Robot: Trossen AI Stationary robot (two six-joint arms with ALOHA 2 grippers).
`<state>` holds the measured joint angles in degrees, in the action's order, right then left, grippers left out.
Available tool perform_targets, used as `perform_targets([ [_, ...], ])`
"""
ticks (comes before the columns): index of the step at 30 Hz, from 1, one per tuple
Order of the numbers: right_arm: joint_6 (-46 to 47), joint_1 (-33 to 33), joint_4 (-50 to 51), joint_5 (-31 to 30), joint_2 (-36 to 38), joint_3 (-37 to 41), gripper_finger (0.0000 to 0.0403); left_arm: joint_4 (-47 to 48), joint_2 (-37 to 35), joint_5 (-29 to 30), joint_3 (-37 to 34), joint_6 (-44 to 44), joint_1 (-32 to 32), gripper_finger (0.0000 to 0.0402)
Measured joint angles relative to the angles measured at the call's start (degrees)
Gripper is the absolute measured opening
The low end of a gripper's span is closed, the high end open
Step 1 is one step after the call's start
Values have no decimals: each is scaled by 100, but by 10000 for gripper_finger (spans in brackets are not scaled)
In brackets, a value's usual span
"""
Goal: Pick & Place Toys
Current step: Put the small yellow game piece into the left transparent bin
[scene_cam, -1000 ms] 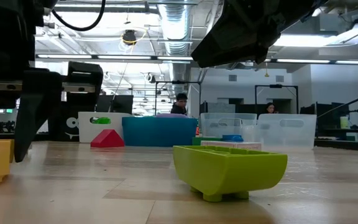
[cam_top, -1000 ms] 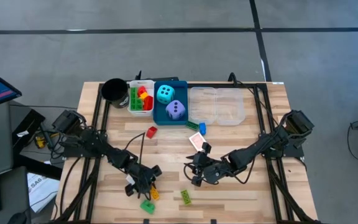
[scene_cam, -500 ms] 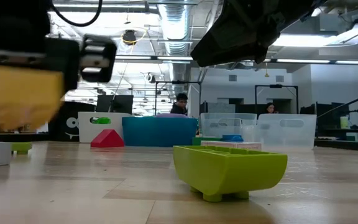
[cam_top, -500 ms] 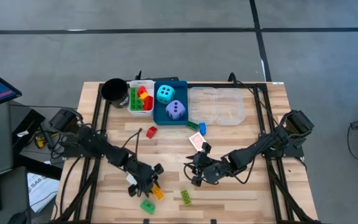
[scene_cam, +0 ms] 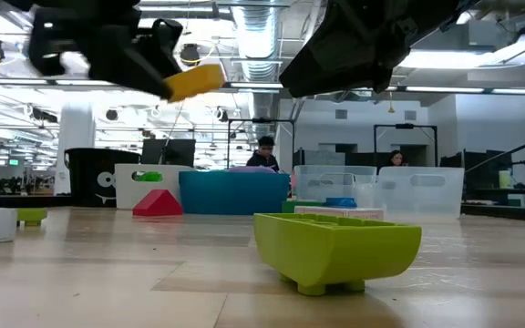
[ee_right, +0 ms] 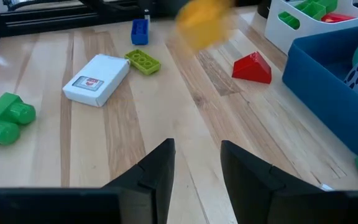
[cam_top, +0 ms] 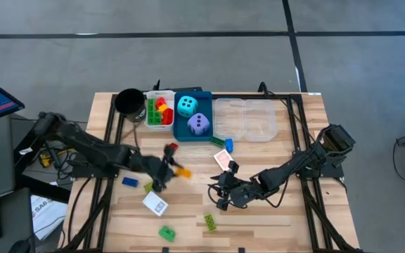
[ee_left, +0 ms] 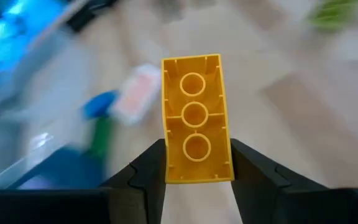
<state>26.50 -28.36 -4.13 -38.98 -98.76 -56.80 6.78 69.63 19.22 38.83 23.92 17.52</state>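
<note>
The left gripper (ee_left: 194,165) is clamped on a yellow brick (ee_left: 194,118) (hollow underside showing), lifted above the table (cam_top: 287,211) near its middle, in front of the white tray (cam_top: 158,112). The right gripper (ee_right: 194,165) waits over the table's middle with fingers slightly parted, holding nothing. A red brick (ee_right: 252,67) lies by the blue tray (ee_right: 319,93); the blurred high view probably shows it beside the raised brick.

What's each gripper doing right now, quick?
Left gripper: closed on the yellow brick, lifted off the table.
Right gripper: open, empty.
</note>
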Motion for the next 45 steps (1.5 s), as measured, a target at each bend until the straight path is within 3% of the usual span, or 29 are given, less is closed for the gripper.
perform_targets([
  [10, -7, 0, -202, 2, 2, 0, 126, 755, -1488, 3125, 0, -661, -1188, 136],
  [18, 3, -1, -240, 2, 2, 0, 126, 1077, -1775, 3232, 2, -1565, -2278, 136],
  [21, 2, 0, -242, 2, 2, 0, 126, 1276, -1712, 2690, 4, -1845, -2600, 136],
  [24, 4, 0, -240, 2, 2, 0, 126, 1485, -1697, 1681, 4, -2119, -2873, 136],
  [30, 4, -2, -240, 0, 2, 0, 126, 1436, -1692, -1636, 4, -2532, -3146, 136],
  [36, 4, -1, -239, 1, 2, 0, 126, 1203, -1692, -3860, 4, -2867, -3143, 136],
  [40, 4, 0, -238, 0, 2, 0, 126, 816, -1692, -4804, 4, -3040, -3143, 136],
  [45, 4, -2, -238, 0, 2, 0, 126, 311, -1692, -4943, 4, -3067, -3143, 136],
])
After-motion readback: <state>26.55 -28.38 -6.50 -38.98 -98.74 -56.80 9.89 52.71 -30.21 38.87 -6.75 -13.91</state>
